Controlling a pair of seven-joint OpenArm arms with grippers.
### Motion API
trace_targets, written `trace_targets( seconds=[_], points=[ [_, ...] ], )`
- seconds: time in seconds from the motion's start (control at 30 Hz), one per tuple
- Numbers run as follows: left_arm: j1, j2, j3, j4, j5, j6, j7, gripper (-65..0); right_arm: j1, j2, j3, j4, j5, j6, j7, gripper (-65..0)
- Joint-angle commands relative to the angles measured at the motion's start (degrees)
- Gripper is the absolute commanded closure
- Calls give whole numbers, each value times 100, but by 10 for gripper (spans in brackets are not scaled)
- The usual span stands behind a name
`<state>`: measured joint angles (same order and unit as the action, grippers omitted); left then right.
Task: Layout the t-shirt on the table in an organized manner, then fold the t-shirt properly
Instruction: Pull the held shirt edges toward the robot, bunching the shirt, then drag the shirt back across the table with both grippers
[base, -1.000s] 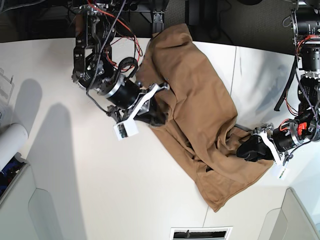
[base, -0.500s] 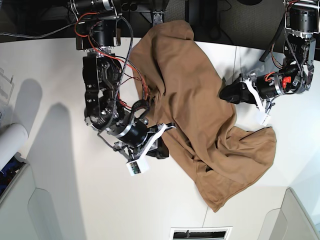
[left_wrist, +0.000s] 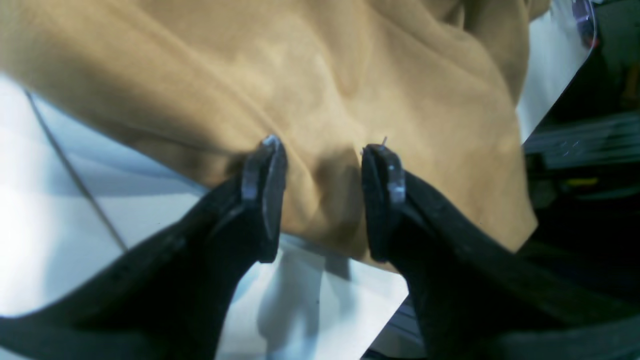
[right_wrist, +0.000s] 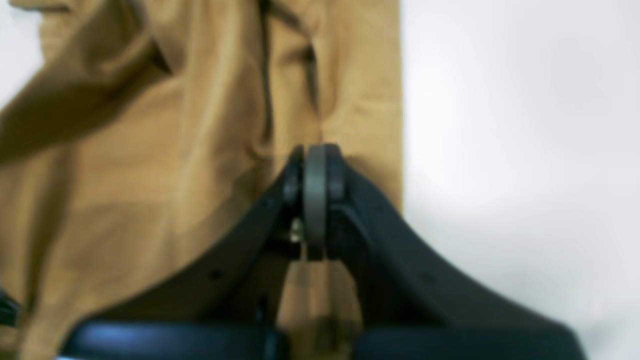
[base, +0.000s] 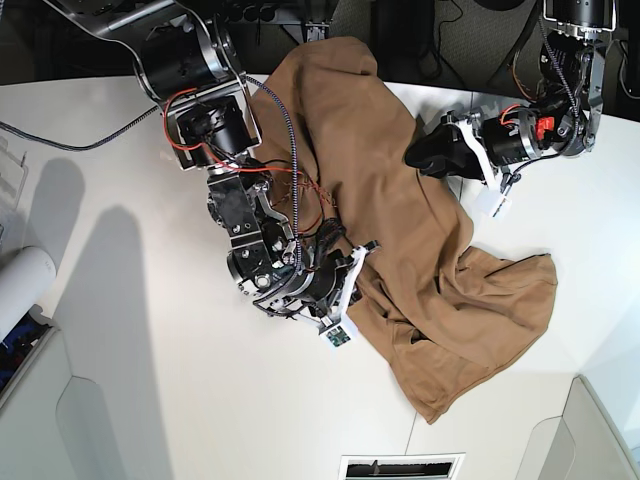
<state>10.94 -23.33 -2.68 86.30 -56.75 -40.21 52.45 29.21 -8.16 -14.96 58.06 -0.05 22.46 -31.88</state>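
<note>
T-shirt (base: 400, 200) rumpled across your white table (base: 150, 380), right gripper (right_wrist: 315, 170) shut above its edge, left gripper (left_wrist: 322, 195) spread above the cloth, dark floor beyond.

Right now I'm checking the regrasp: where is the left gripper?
In the base view the left gripper is upper right, at the t-shirt's right edge, open; its wrist view shows cloth between its open jaws.

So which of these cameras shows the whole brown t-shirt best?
The base view: it shows the whole t-shirt crumpled diagonally across the table. The left wrist view shows part of the wrinkled cloth and some table beyond the open left gripper; the right wrist view part of the cloth and some table beyond the shut right gripper.
</note>
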Motion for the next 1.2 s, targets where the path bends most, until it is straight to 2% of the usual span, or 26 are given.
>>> trace_targets(
  seconds=[0.0,0.2,0.33,0.47,0.73,0.9,1.0,1.1,1.17],
  points=[
    [-17,-138,-33,68,181,21,9,-286,155,-2,11,81,24,-24,-24,0],
    [-37,-603,-33,68,769,21,-240,-286,140,247,9,87,31,-87,-612,0],
    [-63,-964,-33,61,1182,21,-577,-286,0,442,9,192,50,-173,-699,0],
    [-120,-1215,-33,55,1386,21,-732,-286,-549,522,9,649,52,-170,-719,0],
    [-1003,-1239,-33,-649,1613,21,-726,-286,-1965,531,9,2236,114,-173,-723,0],
    [-1644,-1204,-33,-1421,1609,21,-765,-286,-2653,527,-24,3027,699,-162,-715,0],
    [-1963,-1174,-15,-1836,1572,21,-758,-286,-2835,529,-109,3200,675,-109,-629,0],
    [-2149,-1217,-13,-2015,1517,21,-719,-286,-2747,529,-83,3213,656,-216,-385,0],
    [-2201,-1355,-13,-1980,1086,21,-634,-286,-2575,527,-74,3222,654,-391,-236,0]
  ],
)
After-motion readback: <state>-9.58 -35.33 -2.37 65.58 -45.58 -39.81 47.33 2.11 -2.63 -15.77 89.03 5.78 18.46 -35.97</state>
